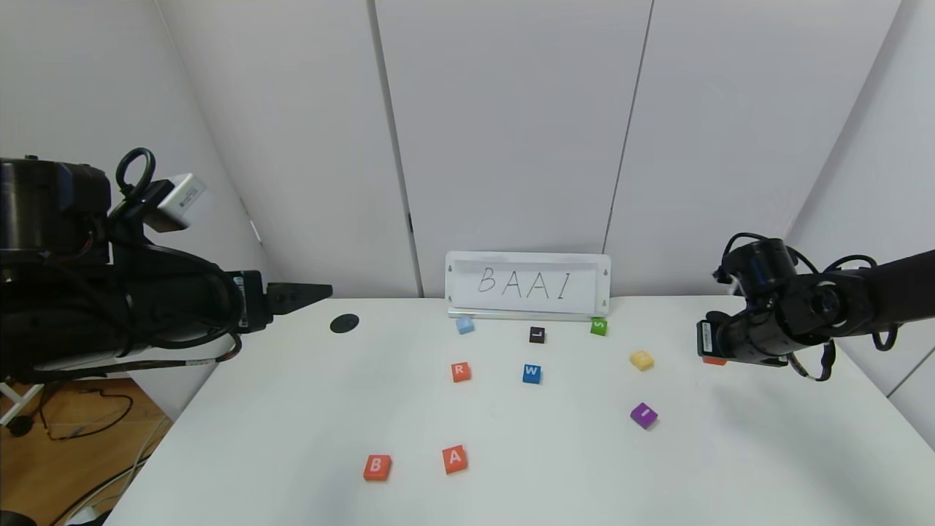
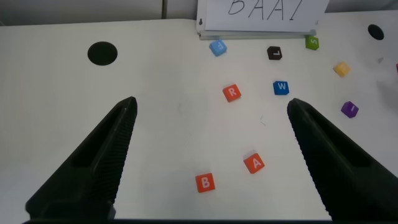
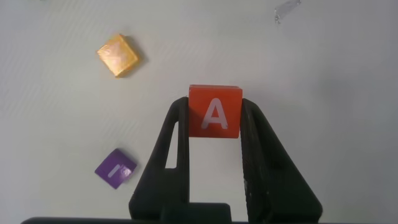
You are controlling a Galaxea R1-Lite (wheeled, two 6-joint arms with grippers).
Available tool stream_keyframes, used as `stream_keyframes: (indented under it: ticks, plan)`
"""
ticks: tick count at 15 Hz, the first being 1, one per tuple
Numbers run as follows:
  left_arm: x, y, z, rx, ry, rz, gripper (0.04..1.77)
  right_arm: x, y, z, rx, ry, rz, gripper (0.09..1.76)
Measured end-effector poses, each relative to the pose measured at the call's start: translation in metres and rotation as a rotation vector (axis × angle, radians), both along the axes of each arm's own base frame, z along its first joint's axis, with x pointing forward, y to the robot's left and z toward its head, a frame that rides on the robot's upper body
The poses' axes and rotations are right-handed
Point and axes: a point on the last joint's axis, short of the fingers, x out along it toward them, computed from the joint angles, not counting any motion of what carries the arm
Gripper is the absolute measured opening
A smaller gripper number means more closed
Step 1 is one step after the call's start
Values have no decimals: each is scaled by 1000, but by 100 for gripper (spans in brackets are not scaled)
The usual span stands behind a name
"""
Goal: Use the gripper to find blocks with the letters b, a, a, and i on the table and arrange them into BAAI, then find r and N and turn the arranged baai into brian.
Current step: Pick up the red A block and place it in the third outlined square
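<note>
My right gripper (image 3: 214,107) is shut on an orange-red A block (image 3: 214,119), over the right side of the white table (image 1: 307,409); in the head view only an orange edge (image 1: 714,361) shows under it. Beside it lie the yellow N (image 3: 117,55) and the purple I block (image 3: 115,170). Near the front edge sit the B block (image 1: 377,467) and a second A block (image 1: 454,459). The r tile (image 1: 460,372) lies mid-table. My left gripper (image 2: 211,104) hovers open and empty, high off the table's left side.
A white sign reading BAAI (image 1: 527,285) stands at the back. Before it lie a light blue tile (image 1: 465,325), a dark L tile (image 1: 537,334) and a green S tile (image 1: 599,326). A blue W tile (image 1: 531,373) sits mid-table. A black hole (image 1: 344,323) marks the back left.
</note>
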Motion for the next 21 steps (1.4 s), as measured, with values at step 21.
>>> stream_keyframes:
  ticks: [21]
  plan:
    - [3, 0, -5, 8, 14, -3, 172, -69, 153, 10, -10, -11, 309, 54]
